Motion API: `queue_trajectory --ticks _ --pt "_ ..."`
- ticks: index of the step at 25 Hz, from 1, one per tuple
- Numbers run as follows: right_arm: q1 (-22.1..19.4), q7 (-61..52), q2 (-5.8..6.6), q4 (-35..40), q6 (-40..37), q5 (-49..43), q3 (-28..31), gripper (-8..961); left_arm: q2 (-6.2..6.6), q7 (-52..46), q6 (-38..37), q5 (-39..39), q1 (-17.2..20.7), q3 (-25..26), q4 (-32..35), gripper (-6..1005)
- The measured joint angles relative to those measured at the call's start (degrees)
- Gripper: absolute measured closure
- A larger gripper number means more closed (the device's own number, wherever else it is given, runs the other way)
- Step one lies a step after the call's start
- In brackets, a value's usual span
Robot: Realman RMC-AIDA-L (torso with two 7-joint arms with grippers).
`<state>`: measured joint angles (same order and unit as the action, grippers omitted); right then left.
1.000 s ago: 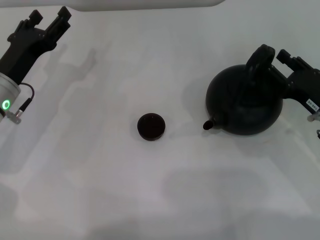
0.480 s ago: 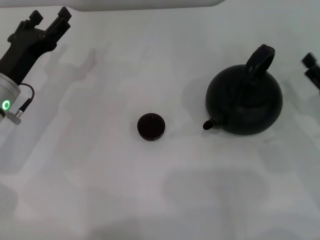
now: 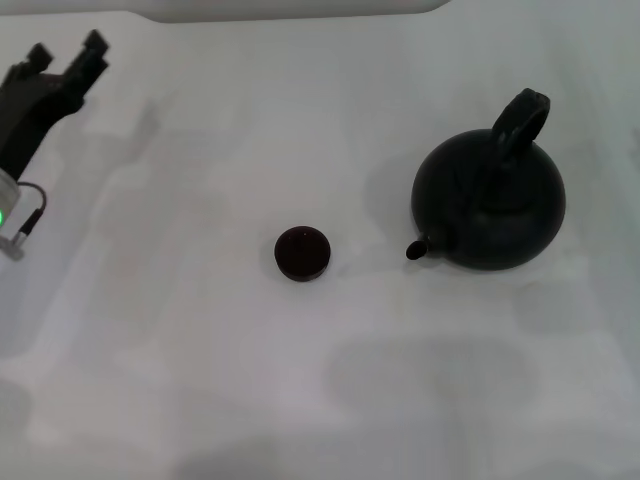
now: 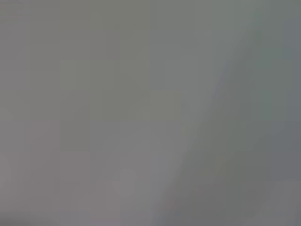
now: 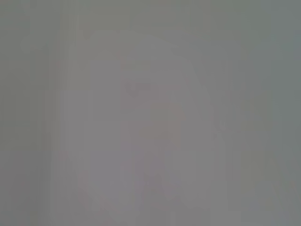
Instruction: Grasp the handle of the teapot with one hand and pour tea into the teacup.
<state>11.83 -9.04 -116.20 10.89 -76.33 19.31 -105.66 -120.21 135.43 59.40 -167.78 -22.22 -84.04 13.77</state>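
The large matte black teapot stands upright on the white table at the right of the head view, its spout pointing toward the teacup. Its arched black handle rises over the top, and nothing touches it. The small black teacup sits near the middle, a short way left of the spout. At the far top left my left gripper stands open and holds nothing. The hand, my right gripper, is out of view. Both wrist views show only a blank grey surface.
The white table spreads around both objects. A pale rounded edge runs along the top of the head view. Soft shadows lie on the table at the left and in front.
The right gripper, which was at the teapot's handle, has let go and drawn off to the right, out of view. The left arm has shifted left toward the picture's edge. Teapot and teacup have not moved.
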Motion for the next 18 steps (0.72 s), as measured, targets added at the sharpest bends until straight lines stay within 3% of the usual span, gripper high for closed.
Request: queue_trajectory --ticks 13,18 --pt "0.07 -6.32 0.01 1.41 4.37 1.38 -0.96 84 -0.17 -3.22 -1.01 -0.02 -1.63 2.05 -1.55 113" --pt "0.17 -6.59 0.01 1.41 4.42 1.39 -1.11 85 0.21 -3.32 -1.36 0.09 -1.81 0.08 -1.62 113"
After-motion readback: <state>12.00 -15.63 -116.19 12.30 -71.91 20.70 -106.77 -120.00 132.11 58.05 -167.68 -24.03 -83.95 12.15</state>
